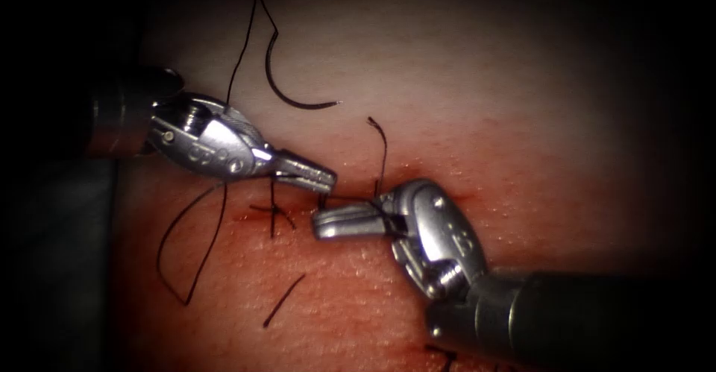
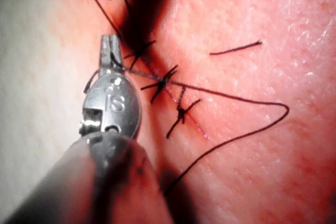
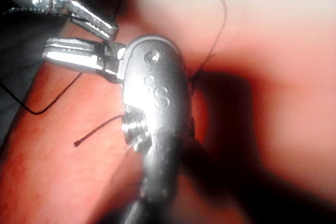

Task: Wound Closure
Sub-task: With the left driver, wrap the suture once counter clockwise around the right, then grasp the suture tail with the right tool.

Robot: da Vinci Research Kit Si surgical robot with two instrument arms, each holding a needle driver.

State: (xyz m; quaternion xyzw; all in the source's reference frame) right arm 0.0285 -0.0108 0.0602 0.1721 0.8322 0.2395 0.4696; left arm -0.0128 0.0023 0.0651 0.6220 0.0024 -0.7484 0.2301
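While the two tools meet tip to tip over the cut (image 1: 350, 197), the left tool (image 1: 317, 178) has its fingers (image 1: 302, 169) pressed together on a dark thread (image 1: 350, 199) that runs taut from their tip across to the right tool (image 1: 335, 223). In the left wrist view the same strand leaves the left tool's tip (image 2: 111, 51) and passes over the knotted stitches (image 2: 164, 81) along the cut. The right tool's fingers (image 1: 347, 221) lie nearly flat and look closed, with thread coming out near their base; whether they truly pinch it cannot be told for sure, though in the right wrist view the thread (image 3: 210, 51) runs in behind that tool's head (image 3: 155, 93).

Free of both tools, the curved needle (image 1: 287, 92) lies on the pale tissue (image 1: 485, 81) above and behind the left tool's fingers, well apart from them, on the far side of the cut and not in the tissue. It is a thin dark arc, its point turned toward the right, its other end trailing thread up and then down past the left tool.

Below the left tool's fingers a long slack loop of thread (image 1: 183, 260) lies on the reddened tissue, and a short cut end of thread (image 1: 283, 300) rests just beyond it. A finished stitch (image 1: 272, 209) crosses the cut directly under the left tool's fingers.
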